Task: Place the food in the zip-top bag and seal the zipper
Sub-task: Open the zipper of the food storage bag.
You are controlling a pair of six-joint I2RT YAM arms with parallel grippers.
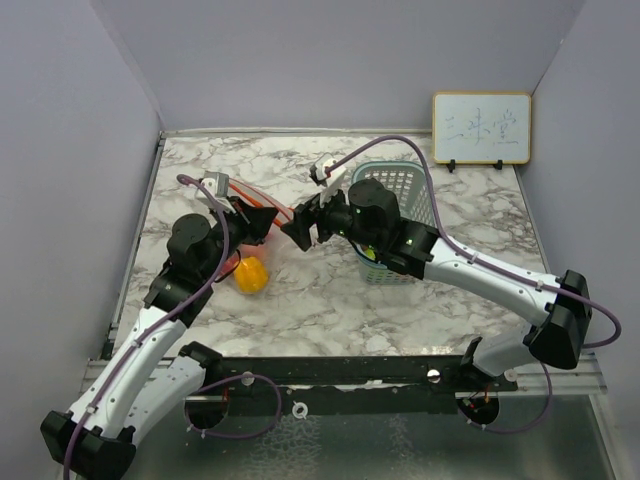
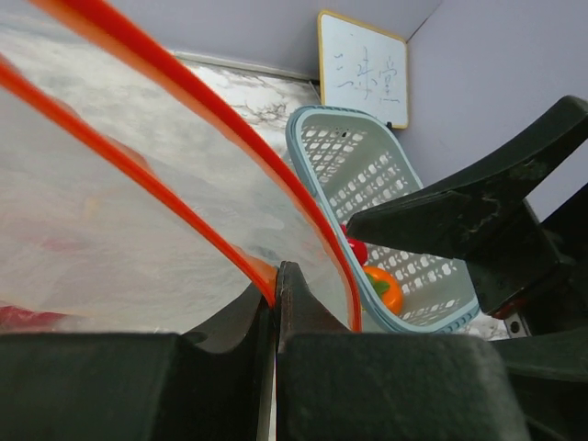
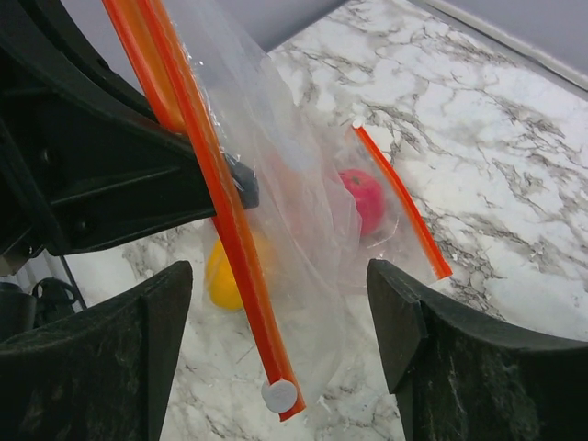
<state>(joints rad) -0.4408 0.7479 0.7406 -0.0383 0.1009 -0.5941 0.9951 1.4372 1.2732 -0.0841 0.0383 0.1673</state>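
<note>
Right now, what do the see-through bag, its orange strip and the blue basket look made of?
Zip-top bag: thin clear plastic film, glossy; it crinkles and the marble-look tabletop shows through. Zipper: thicker, smooth orange-red plastic, probably; it holds a firm, even band. Basket: stiff teal moulded plastic, likely; a lattice of holes, slight sheen.

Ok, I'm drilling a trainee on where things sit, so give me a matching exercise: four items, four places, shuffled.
1 red toy fruit
2 yellow toy fruit
3 orange toy
4 whiteboard

A in the teal basket
B inside the clear bag
C upright at the far right corner
D on the table by the left arm

Pairs: 1-B, 2-D, 3-A, 4-C
</note>
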